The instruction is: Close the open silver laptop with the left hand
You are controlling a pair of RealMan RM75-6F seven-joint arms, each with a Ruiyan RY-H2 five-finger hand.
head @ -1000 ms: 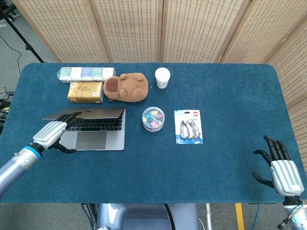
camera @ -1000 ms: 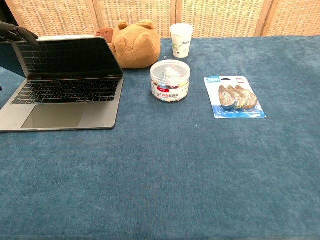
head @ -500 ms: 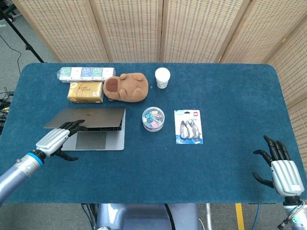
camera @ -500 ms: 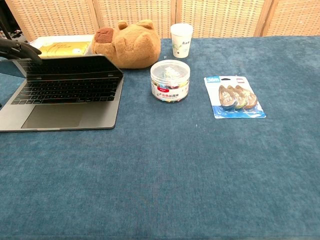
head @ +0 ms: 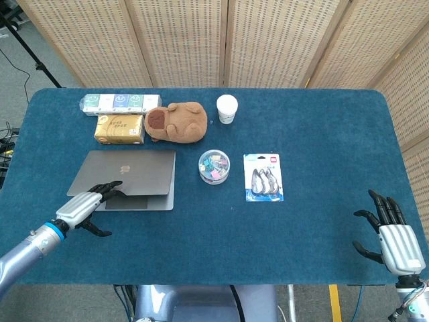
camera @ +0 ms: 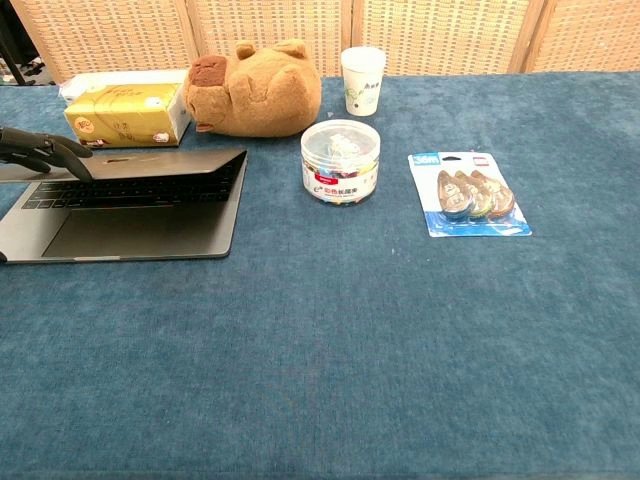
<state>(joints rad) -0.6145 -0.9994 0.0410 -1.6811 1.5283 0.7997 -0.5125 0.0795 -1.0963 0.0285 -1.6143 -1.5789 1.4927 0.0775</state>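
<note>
Left hand [head: 84, 208]: near the table's [head: 315, 221] front-left corner, fingers apart and stretched forward, dark fingertips [camera: 45, 150] resting on the front edge of the lid; it grips nothing.

Silver laptop [head: 124, 178]: left half of the table, just in front of the tissue pack. Lid tilted low over the keyboard, not yet flat; the chest view shows a narrow wedge of keys and the trackpad beneath it.

Row of small cartons [head: 119, 102]: along the far edge, left side, wrapped together.

Yellow tissue pack [head: 119, 129]: just in front of the cartons, between them and the laptop's hinge edge.

Brown plush animal [head: 176, 122]: lying beside the tissue pack on its right, touching or nearly touching it.

White paper cup [head: 227, 109]: upright, near the far edge at about the table's middle, just right of the plush.

Round clear tub of coloured clips [head: 214, 166]: centre of the table, just beside the laptop's right edge, apart from it.

Blister pack of correction tapes: flat, right of the tub, blue backing card.

Right hand [head: 394, 238]: at the front-right corner, over the table's front edge, fingers spread and raised, holding nothing; head view only.
</note>
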